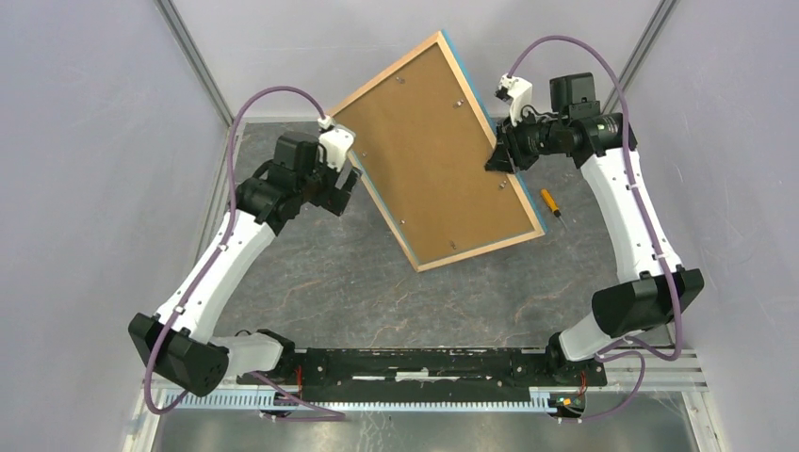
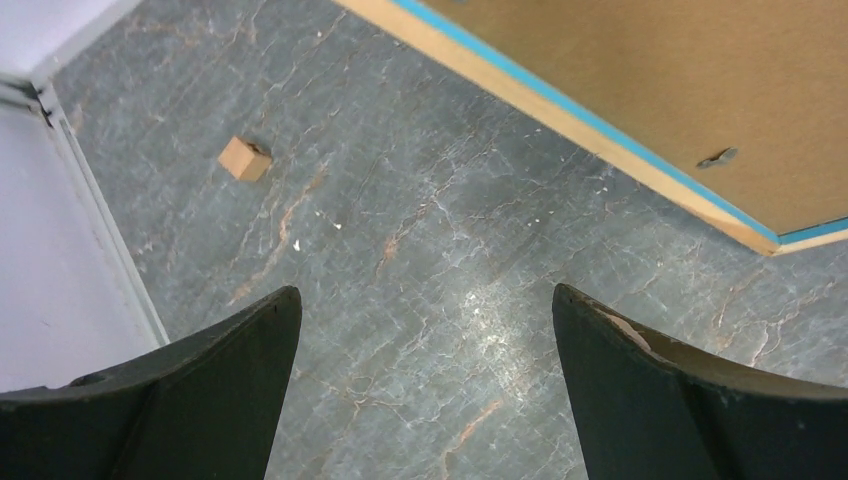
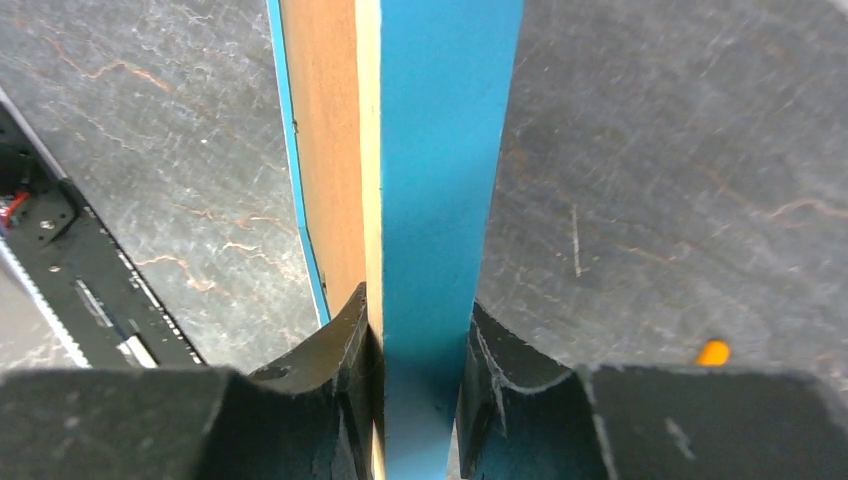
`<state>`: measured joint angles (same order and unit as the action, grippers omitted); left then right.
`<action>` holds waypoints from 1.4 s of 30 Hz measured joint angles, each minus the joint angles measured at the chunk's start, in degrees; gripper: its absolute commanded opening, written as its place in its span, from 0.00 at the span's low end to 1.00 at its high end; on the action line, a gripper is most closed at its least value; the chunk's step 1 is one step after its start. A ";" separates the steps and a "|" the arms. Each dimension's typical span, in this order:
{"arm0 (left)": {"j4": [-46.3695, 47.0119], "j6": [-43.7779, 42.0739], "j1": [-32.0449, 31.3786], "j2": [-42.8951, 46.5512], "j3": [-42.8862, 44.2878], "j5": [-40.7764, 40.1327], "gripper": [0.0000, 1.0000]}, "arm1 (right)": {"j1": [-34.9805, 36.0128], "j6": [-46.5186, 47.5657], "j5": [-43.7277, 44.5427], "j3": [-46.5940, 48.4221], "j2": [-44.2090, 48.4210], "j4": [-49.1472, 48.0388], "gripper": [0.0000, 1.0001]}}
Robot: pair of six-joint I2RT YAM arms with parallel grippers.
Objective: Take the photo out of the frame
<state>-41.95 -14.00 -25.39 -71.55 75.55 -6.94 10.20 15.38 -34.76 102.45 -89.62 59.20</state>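
Observation:
The frame point(image 1: 433, 151) is held tilted above the table, its brown fibreboard back with light wood rim facing up and a thin blue edge showing. My right gripper point(image 1: 497, 158) is shut on the frame's right rim; in the right wrist view the blue rim point(image 3: 440, 200) runs straight up between the two black fingers point(image 3: 330, 370). My left gripper point(image 1: 345, 184) sits at the frame's left edge, open and touching nothing. In the left wrist view the frame point(image 2: 650, 80) passes over the upper right, with a small metal tab point(image 2: 718, 157) on its back. The photo is hidden.
A small wooden block point(image 2: 244, 158) lies on the dark marbled table near the left wall point(image 2: 40, 250). An orange-handled tool point(image 1: 550, 202) lies on the table just right of the frame. White walls stand close on both sides.

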 measured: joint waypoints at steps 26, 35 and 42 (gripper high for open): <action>-2.12 9.62 32.22 2.32 7.78 19.26 1.00 | 24.85 20.57 33.31 -2.78 5.05 -5.64 0.00; -2.34 11.87 35.91 0.28 8.17 24.35 1.00 | 39.74 24.74 45.72 -29.20 16.61 -20.48 0.00; -2.19 13.75 35.98 -1.20 6.97 26.18 1.00 | 46.95 28.39 52.17 -43.47 20.00 -35.17 0.00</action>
<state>-44.14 -0.25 10.59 -72.75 82.52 19.25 57.14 43.77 17.41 58.98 -69.63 24.03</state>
